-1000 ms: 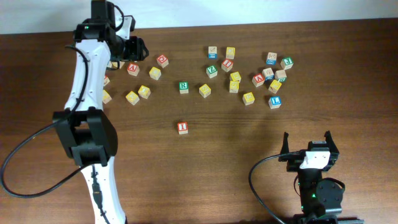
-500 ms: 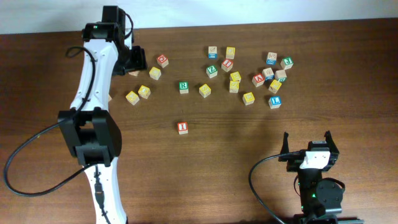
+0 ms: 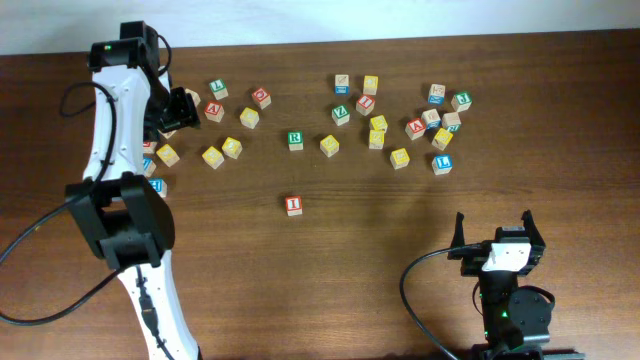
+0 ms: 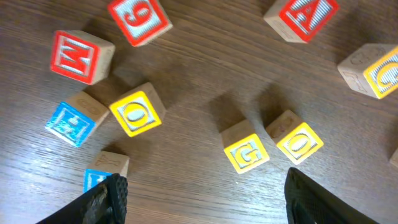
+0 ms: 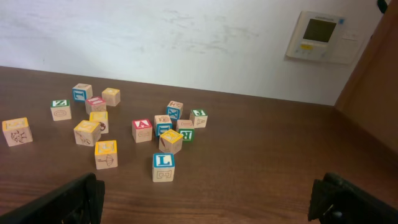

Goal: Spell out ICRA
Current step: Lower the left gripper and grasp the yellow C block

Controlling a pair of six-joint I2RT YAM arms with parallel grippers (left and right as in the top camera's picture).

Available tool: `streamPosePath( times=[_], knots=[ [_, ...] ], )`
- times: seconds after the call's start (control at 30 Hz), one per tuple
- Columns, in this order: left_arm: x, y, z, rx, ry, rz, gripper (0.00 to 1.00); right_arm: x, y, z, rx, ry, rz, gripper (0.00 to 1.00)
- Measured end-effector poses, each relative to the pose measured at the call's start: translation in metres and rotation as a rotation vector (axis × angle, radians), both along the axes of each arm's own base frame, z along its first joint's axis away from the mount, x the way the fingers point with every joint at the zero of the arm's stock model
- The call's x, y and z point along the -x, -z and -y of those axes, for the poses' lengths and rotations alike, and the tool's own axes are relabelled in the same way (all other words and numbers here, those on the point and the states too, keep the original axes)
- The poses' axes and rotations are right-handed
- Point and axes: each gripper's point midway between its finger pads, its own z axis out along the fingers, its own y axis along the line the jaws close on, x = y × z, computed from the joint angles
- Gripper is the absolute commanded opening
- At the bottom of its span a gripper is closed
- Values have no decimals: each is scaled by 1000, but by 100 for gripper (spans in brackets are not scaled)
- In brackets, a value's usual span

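Left gripper [image 4: 205, 194], jaws wide and empty, hovers over crowded cubes; a hasty close could grab the lookalike yellow G cube [image 4: 247, 152], or knock its yellow neighbour [image 4: 300, 142].

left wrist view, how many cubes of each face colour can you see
red-faced cubes: 3, counting the A
yellow-faced cubes: 4
blue-faced cubes: 2
total: 9
A sliver at the right edge is too cut off to count.
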Motion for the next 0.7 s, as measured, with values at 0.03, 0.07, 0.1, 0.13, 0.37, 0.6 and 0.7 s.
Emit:
streamPosePath(
  times=[0.03, 0.07, 0.1, 0.13, 0.37, 0.6, 0.7],
  knots=[
    [0, 0, 2, 5, 3, 0, 73, 0, 0, 0, 0, 0, 0, 98],
    [0, 0, 4, 5, 6, 0, 74, 0, 0, 0, 0, 0, 0, 98],
    [-1, 0, 4, 6, 4, 1, 75, 0, 0, 0, 0, 0, 0, 98],
    [-1, 0, 5, 7, -7, 1, 75, 0, 0, 0, 0, 0, 0, 98],
    [-40, -7, 5, 56, -221, 162, 76, 0, 0, 0, -1, 0, 0, 98],
    [-110, -42, 32, 226, -151, 467, 76, 0, 0, 0, 0, 0, 0, 98],
    [-107, -41, 68, 220, 42, 465, 77, 0, 0, 0, -1, 0, 0, 98]
  ],
)
